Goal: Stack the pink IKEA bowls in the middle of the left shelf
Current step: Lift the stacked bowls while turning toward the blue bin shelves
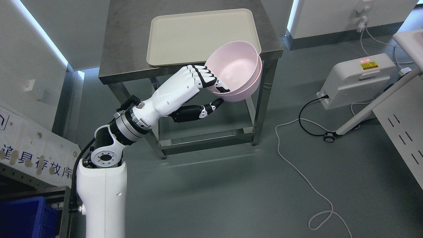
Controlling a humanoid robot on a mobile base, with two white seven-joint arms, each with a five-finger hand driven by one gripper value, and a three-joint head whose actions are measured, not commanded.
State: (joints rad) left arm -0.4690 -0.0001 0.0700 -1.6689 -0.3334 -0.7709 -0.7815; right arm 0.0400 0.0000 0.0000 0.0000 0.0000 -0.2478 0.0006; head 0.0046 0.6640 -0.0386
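Two pink bowls (238,71), nested one inside the other, hang in the air in front of the steel table's (132,39) right front corner. My left hand (211,89) is shut on their near rim: the fingers (206,76) curl over the rim into the inner bowl and the thumb (211,106) sits under the outer bowl. The stack is tilted, its opening facing up and toward me. The left arm comes in from the lower left. The right arm is out of view.
A cream tray (185,36) lies on the table top behind the bowls. A white device (358,79) with a cable (297,168) on the floor stands at the right. A blue bin (23,216) and a shelf edge show at the lower left.
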